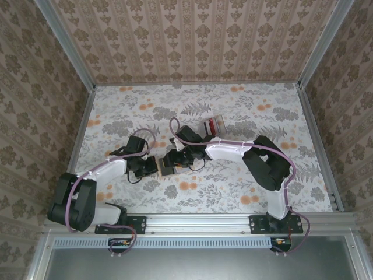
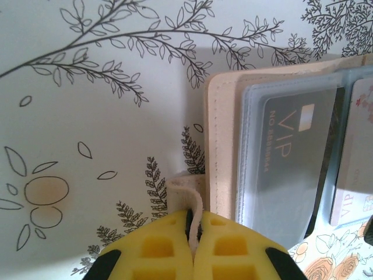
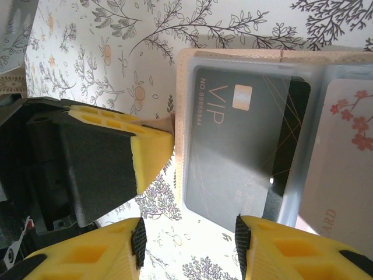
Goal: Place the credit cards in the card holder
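The tan card holder lies open on the floral table between my two grippers. My left gripper is shut on the small tan strap at the holder's edge. Inside, clear sleeves hold a dark grey VIP card and a white card with red blossoms. My right gripper hovers open over the near corner of the dark VIP card, and that corner lies close to its right pad. The remaining credit cards, red and white, lie farther back on the table.
The left gripper's yellow finger and black body sit right beside the holder in the right wrist view. Patterned walls enclose the table on three sides. A metal rail runs along the near edge.
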